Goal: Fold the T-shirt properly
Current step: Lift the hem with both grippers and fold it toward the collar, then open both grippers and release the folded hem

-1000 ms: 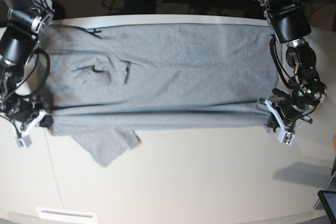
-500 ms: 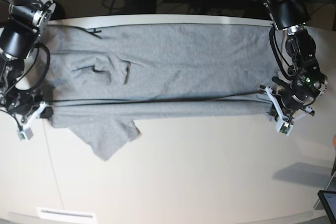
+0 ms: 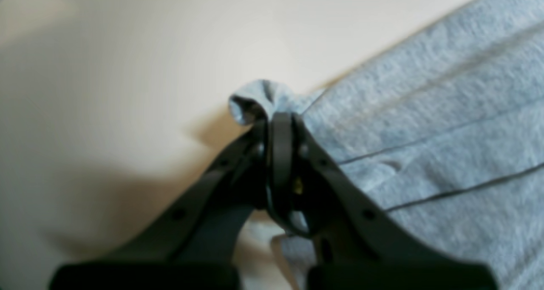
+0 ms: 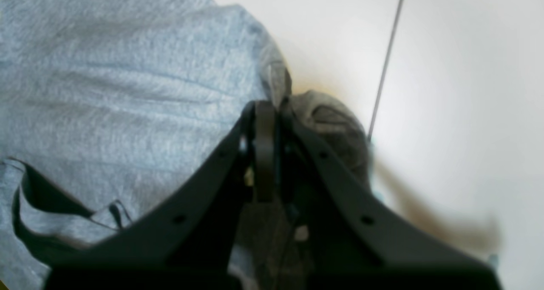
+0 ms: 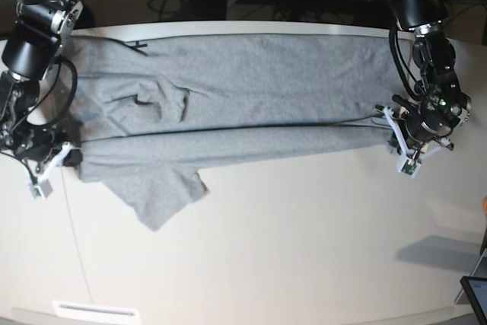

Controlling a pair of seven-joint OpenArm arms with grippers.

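The T-shirt (image 5: 243, 100) lay spread lengthwise across the bench (image 5: 304, 249), plain grey side up, with its near long edge doubled over the body and one sleeve (image 5: 156, 192) poking out below the fold. Each gripper was clamped shut on an end of that folded edge, the left gripper (image 5: 402, 151) at one end and the right gripper (image 5: 55, 164) at the other. The task looked early: one lengthwise fold was in hand and not yet laid flat, and the sleeve, the far side and the crosswise folds were still to be done.
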